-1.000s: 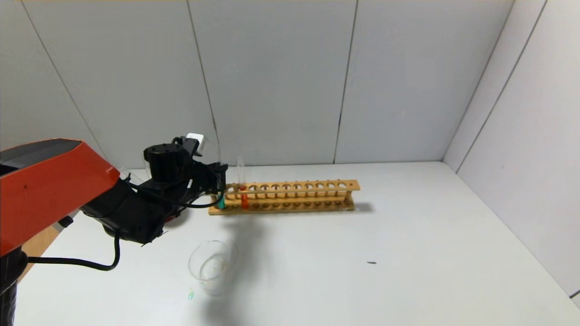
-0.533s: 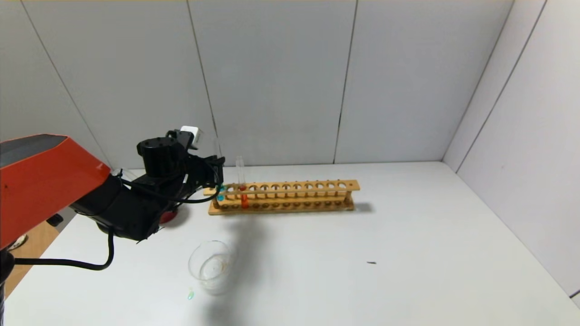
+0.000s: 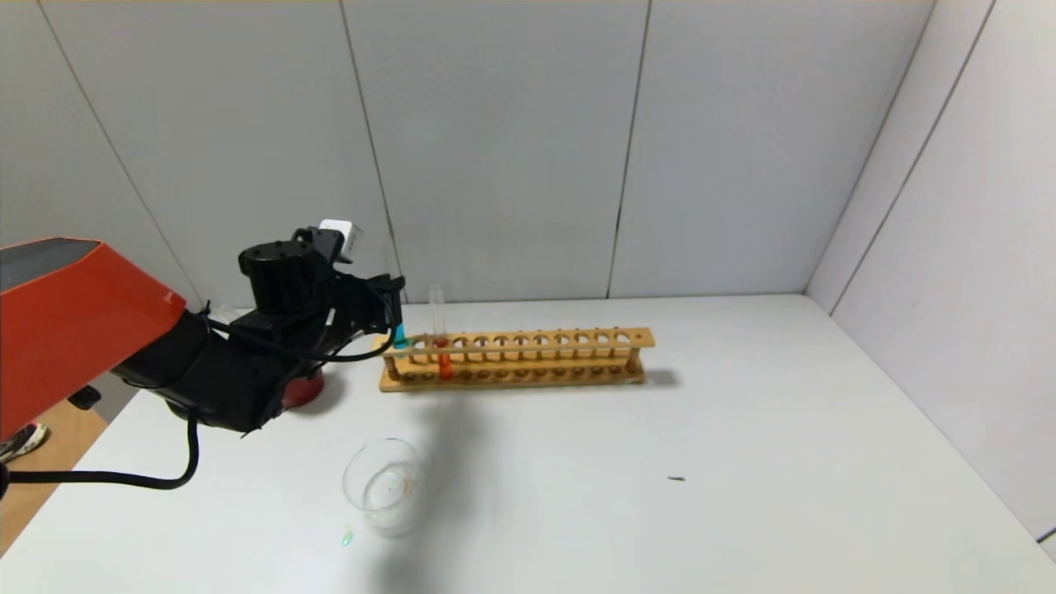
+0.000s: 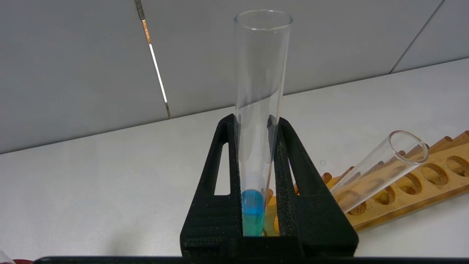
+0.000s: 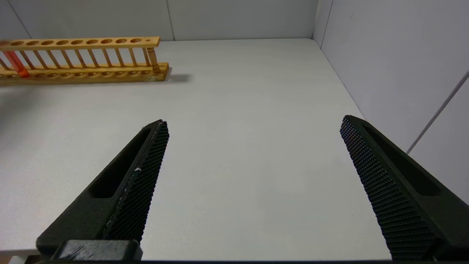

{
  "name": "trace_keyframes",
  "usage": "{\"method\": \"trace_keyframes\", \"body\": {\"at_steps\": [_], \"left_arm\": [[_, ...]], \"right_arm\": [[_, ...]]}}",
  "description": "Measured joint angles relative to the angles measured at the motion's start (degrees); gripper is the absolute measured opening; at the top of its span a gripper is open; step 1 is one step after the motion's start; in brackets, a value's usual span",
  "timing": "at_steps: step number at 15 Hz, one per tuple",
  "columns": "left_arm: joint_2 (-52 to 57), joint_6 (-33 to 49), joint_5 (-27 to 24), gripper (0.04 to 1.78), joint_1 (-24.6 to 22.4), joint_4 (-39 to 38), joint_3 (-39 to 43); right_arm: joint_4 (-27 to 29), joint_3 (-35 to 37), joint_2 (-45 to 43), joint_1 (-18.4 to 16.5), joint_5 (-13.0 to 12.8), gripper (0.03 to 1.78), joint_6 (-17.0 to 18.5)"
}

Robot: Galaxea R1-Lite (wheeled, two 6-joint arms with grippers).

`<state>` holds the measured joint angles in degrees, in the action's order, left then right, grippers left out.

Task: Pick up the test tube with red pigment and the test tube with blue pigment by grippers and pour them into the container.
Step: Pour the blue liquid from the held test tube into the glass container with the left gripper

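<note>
Left pincer (image 4: pixel 258 176) is clamping the blue-pigment tube (image 4: pixel 258 110) upright; keeping it vertical while lifting it out of the rack is preventing spills. Right pincer (image 5: pixel 253 176) is gaping wide.

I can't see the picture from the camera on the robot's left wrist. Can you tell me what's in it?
The left gripper has its black jaws shut on the test tube with blue pigment, held upright with a little blue liquid at its bottom. Behind it lies a white table, with a wooden rack holding another clear tube.
</note>
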<state>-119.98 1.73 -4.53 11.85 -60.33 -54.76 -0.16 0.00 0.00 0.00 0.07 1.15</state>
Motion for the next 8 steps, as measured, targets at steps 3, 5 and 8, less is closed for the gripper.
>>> {"method": "trace_keyframes", "body": {"at_steps": [3, 5, 8], "left_arm": [[0.7, 0.0, 0.1, 0.3, -0.4, 0.6, -0.3], [1.2, 0.0, 0.1, 0.3, -0.4, 1.0, -0.6], [1.8, 0.0, 0.2, 0.3, -0.6, 1.4, -1.2]], "right_arm": [[0.0, 0.0, 0.0, 0.0, 0.0, 1.71, 0.0], [0.0, 0.0, 0.0, 0.0, 0.0, 1.71, 0.0], [0.0, 0.0, 0.0, 0.0, 0.0, 1.71, 0.0]]}}
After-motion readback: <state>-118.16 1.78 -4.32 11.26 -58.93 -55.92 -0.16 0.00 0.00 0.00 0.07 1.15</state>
